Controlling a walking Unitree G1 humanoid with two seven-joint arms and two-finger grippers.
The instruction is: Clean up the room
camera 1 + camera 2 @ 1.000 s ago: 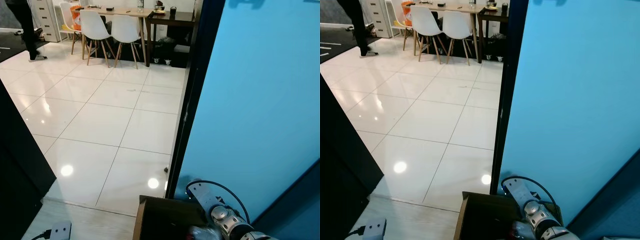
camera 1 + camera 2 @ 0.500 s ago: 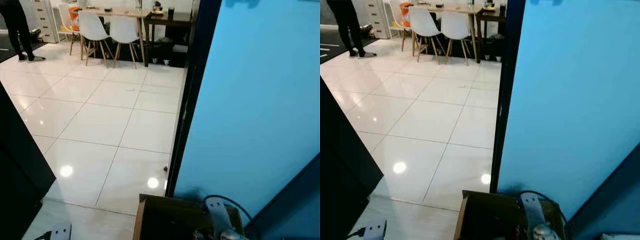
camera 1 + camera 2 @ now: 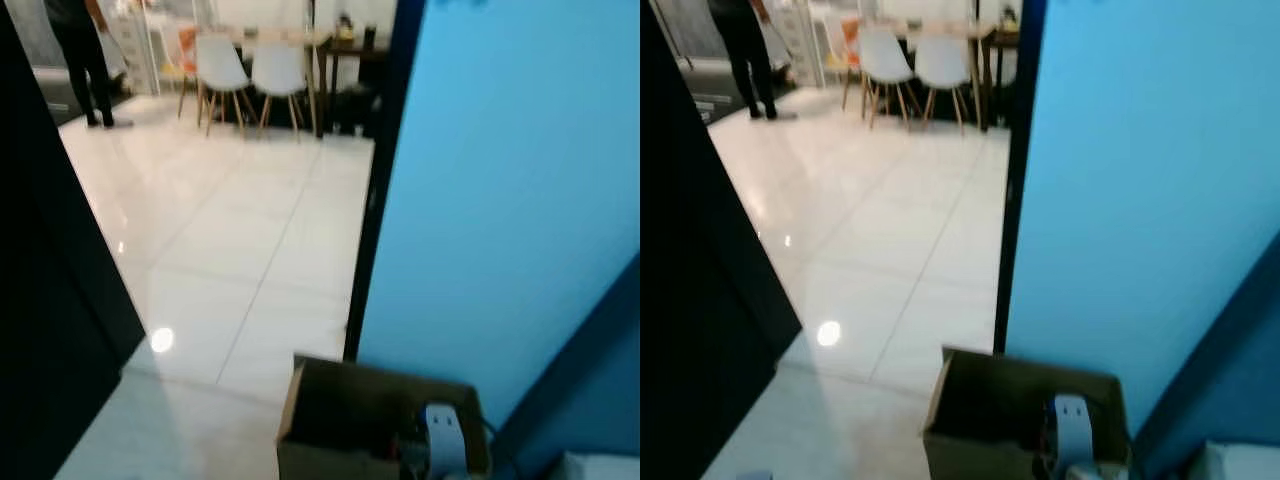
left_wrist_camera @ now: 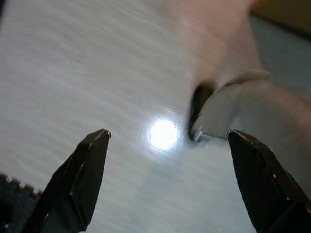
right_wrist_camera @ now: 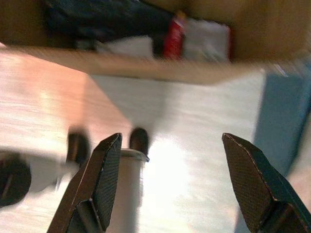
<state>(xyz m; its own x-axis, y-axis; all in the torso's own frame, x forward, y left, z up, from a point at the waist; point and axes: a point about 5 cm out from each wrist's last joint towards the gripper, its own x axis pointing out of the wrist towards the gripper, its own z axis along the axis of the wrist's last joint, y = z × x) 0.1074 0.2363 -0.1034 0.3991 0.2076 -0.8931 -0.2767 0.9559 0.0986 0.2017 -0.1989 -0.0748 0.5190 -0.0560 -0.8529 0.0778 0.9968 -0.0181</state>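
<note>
Brown cardboard box (image 5: 146, 68), judged light and crushable, is best gripped by its rim beyond the wide-open, empty right claw (image 5: 170, 170); the left claw (image 4: 167, 160) is likewise spread empty.

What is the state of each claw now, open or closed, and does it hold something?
Left claw: open, holds nothing, above the pale floor.
Right claw: open, holds nothing, near the cardboard box.

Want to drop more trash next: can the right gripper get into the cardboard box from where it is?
Probably yes: the right gripper is open and empty, with the cardboard box just ahead, its top open.
</note>
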